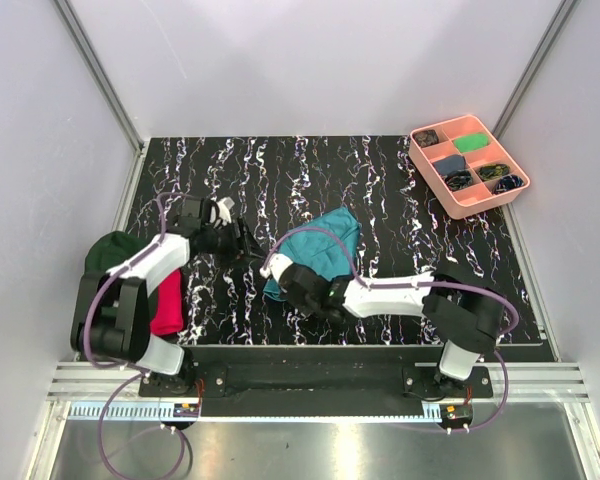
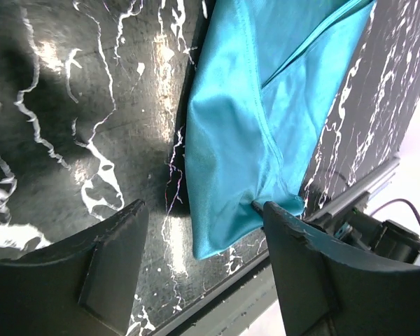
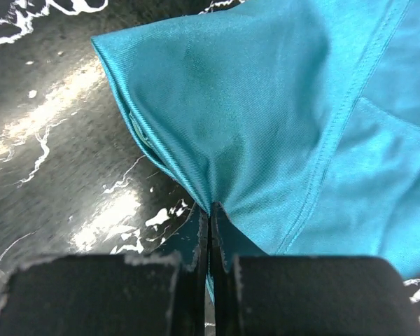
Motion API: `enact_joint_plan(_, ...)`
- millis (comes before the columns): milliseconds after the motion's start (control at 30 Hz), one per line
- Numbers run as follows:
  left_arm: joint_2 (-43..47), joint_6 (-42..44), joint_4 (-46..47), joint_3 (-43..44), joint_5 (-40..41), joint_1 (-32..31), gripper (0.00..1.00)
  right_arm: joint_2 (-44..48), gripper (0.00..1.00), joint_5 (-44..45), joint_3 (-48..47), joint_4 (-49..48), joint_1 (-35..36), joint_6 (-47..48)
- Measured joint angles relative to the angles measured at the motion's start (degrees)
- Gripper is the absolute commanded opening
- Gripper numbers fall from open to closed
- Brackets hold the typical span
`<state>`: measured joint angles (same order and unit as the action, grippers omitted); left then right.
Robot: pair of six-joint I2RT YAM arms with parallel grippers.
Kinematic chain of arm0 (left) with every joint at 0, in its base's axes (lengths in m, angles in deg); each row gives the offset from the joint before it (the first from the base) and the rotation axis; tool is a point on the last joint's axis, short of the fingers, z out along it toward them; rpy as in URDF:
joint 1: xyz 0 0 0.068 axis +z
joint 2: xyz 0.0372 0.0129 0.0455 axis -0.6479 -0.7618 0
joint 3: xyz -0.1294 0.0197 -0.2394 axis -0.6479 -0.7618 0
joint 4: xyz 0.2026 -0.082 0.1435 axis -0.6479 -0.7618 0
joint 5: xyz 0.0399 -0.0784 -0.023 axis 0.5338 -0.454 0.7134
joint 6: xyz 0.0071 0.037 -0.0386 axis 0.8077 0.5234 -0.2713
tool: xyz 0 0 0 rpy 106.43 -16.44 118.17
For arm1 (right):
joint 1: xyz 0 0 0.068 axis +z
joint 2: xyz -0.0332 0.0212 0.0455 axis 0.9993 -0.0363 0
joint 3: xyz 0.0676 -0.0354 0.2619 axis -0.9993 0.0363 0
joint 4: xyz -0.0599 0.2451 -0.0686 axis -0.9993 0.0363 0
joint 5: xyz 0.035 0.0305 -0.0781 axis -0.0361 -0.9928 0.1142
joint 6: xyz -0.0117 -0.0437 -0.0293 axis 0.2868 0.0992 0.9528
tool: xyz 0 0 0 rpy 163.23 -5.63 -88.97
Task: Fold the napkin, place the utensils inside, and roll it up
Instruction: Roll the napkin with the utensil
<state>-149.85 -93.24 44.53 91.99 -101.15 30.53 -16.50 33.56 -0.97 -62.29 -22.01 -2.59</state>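
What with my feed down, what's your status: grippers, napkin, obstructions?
Left gripper open beside napkin. Right gripper shut on napkin. It lies bunched on table, not folded flat. Red cloth off left, not in the way.

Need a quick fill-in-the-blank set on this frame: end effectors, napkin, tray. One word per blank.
1. The right end effector is ___ on the napkin.
2. The left end effector is ___ and holds nothing.
3. The tray sits at the far ___ corner of the table.

Missing words: shut; open; right.
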Motion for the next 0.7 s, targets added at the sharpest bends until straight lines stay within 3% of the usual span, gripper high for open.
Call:
enact_joint_plan(333,16.7,-3.0,3.3,-8.7,8.6,-1.1,0.68,0.9,0.00,-22.7,-3.9,5.3,-9.8,-4.4)
enact_joint_plan(533,21.7,-4.3,4.5,-11.3,13.2,-6.6,0.68,0.2,0.00,-33.3,-7.7,7.6,-13.1,-6.1)
enact_joint_plan(700,24.2,-4.6,6.3,-12.3,15.0,-7.6,0.68,-2.3,0.00,-39.3,-10.2,9.3,-16.4,-6.8)
